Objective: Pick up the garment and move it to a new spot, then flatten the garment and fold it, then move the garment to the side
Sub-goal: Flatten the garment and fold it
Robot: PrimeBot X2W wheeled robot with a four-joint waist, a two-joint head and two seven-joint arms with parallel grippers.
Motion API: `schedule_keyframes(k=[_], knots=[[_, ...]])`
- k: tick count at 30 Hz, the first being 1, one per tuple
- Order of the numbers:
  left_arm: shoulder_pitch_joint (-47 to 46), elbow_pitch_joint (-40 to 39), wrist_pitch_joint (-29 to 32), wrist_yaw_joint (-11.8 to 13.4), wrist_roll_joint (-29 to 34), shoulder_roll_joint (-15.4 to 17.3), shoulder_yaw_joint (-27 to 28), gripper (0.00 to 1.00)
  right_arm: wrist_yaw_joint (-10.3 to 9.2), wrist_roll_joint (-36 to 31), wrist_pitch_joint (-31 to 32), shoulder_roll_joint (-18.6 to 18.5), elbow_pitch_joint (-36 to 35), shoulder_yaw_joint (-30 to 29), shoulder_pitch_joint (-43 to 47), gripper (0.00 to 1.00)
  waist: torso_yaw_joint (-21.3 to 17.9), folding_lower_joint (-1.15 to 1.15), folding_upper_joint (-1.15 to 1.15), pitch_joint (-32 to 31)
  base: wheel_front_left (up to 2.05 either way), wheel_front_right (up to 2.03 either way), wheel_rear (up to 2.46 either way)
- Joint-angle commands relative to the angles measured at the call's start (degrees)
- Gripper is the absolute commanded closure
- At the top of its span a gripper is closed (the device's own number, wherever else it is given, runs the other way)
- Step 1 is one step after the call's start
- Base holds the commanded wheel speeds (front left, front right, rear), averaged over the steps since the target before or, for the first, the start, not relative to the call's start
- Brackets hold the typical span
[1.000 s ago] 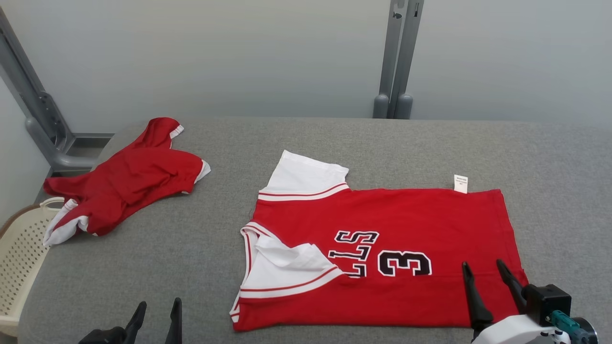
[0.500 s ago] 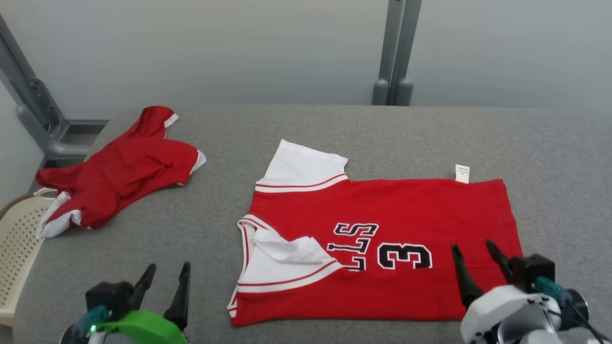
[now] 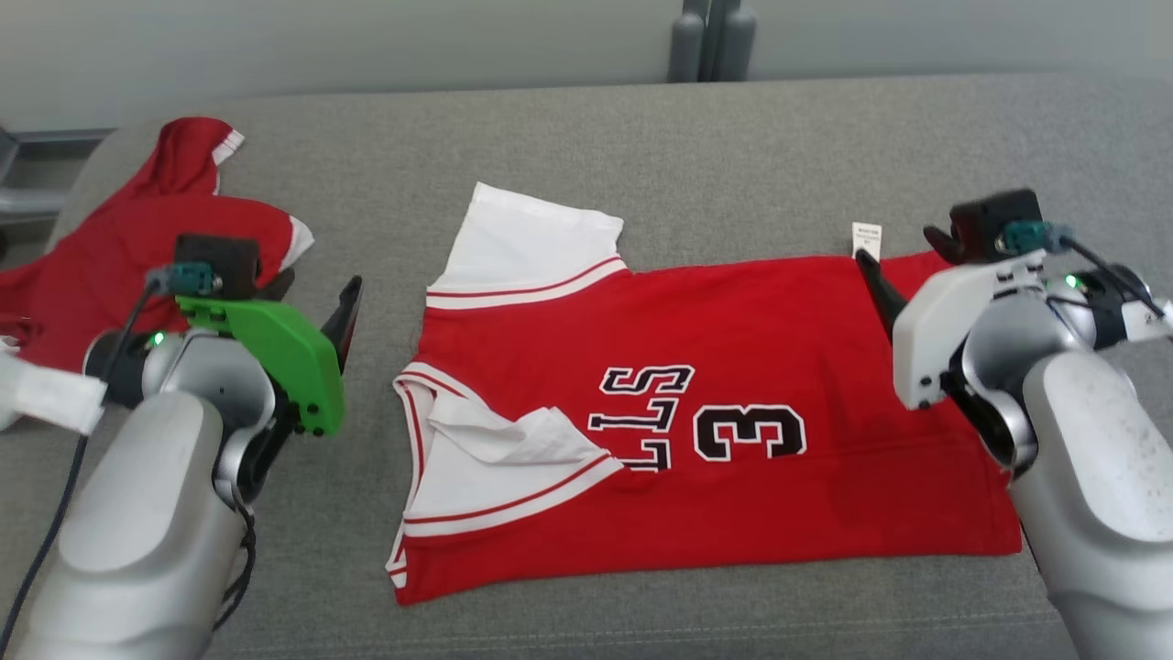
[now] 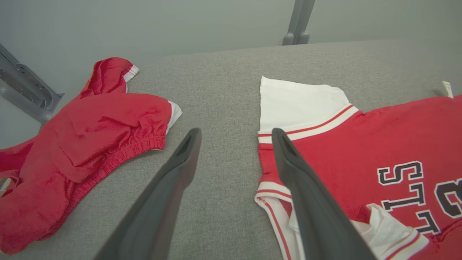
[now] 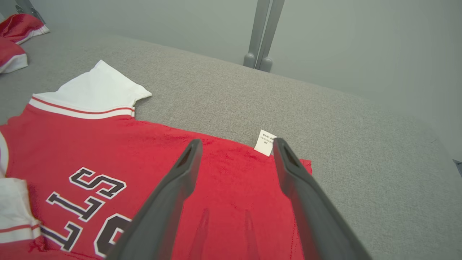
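**Garment (image 3: pixel 733 385) flat mid-desk, nothing gripped**

It lies spread at the middle of the grey desk (image 3: pixel 641 137), red with white sleeves, collar toward the robot's left. The left gripper (image 4: pixel 235 133) hangs released beside the collar edge. The right gripper (image 5: pixel 237 142) hangs released over the far hem corner, near the white label (image 5: pixel 265 142). Crumpled red clothing (image 3: pixel 119 247) lies far left.

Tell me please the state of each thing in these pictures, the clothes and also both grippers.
Red jersey, lying flat on the grey table, print up.
Far sleeve, spread out flat.
Near sleeve, folded in over the body.
White label, sticking out past the far edge.
Red shorts, crumpled, apart from the jersey.
Left gripper, open, holding nothing.
Right gripper, open, holding nothing, over the hem end.
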Motion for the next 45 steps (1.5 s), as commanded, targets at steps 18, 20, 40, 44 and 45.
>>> schedule_keyframes(k=[18,20,40,44,45], knots=[[-29.7,17.9,6.8,-2.9,5.2,2.3,-7.8,0.00,-0.08,2.6,10.4,-4.6,4.7,6.2,-20.1,0.00,-13.0,0.00,0.00,22.3,0.00,0.00,0.00],[-31.5,19.4,7.0,-2.9,4.9,2.4,-8.2,0.00,-0.08,2.6,10.1,-4.3,4.6,6.1,-20.6,0.00,-13.4,0.00,0.00,23.3,0.00,0.00,0.00],[-36.7,28.8,7.1,-3.0,3.2,0.6,-12.6,1.00,-0.08,1.5,8.1,-4.1,7.8,5.2,-22.4,0.00,-13.9,0.00,0.00,24.8,0.00,0.00,0.00],[-37.0,29.1,6.4,-3.0,2.5,-0.5,-13.5,1.00,-0.08,1.2,6.8,-4.9,7.8,4.2,-23.1,0.00,-12.8,0.00,0.00,24.9,0.00,0.00,0.00],[-37.1,29.2,6.2,-3.0,2.4,-1.0,-13.7,1.00,-0.08,1.2,6.6,-4.9,8.2,3.9,-23.1,0.00,-12.4,0.00,0.00,24.8,0.00,0.00,0.00]])
